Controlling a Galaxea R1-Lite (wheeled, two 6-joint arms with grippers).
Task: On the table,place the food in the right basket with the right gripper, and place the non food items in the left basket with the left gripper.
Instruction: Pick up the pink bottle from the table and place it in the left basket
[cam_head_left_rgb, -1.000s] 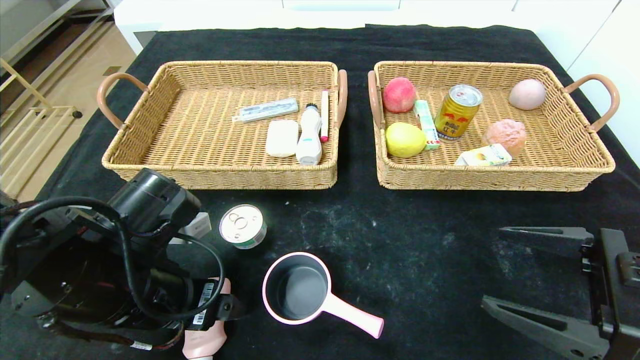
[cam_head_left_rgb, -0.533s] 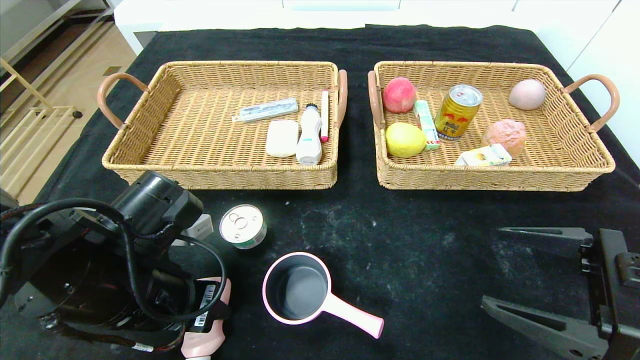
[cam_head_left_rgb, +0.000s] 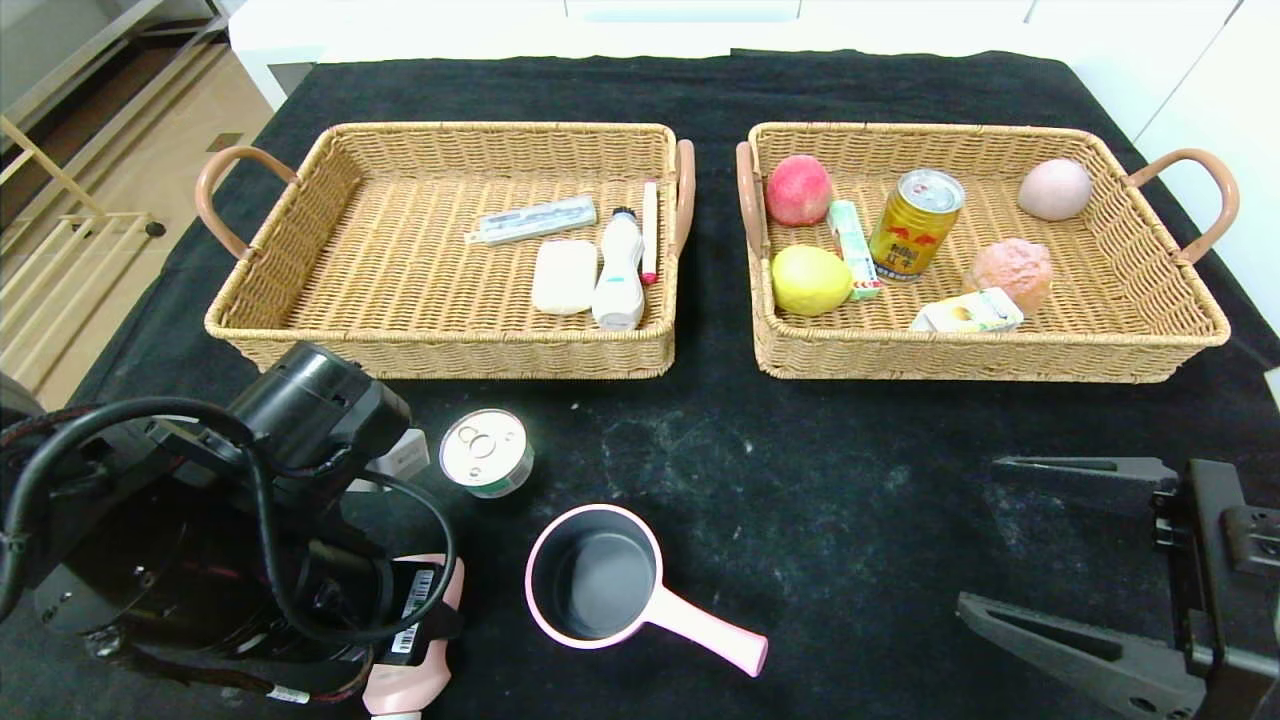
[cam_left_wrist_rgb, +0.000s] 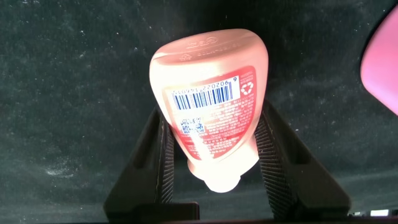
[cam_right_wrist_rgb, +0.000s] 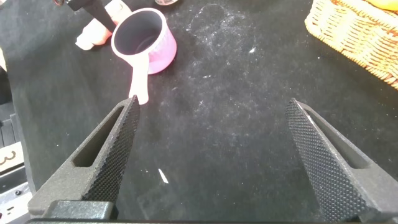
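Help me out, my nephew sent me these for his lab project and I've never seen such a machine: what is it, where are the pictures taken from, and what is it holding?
It is a two-armed robot sorting things into baskets. The wide picture comes from a camera on its head; the other two come from cameras on its wrists.

On the black table stand the left basket, with non-food items, and the right basket, with fruit and drinks. In front lie a small tin can and a pink saucepan.

The left gripper, near the front left edge, has its fingers closed on a pink bottle lying on the cloth. The right gripper waits open at the front right, holding nothing.
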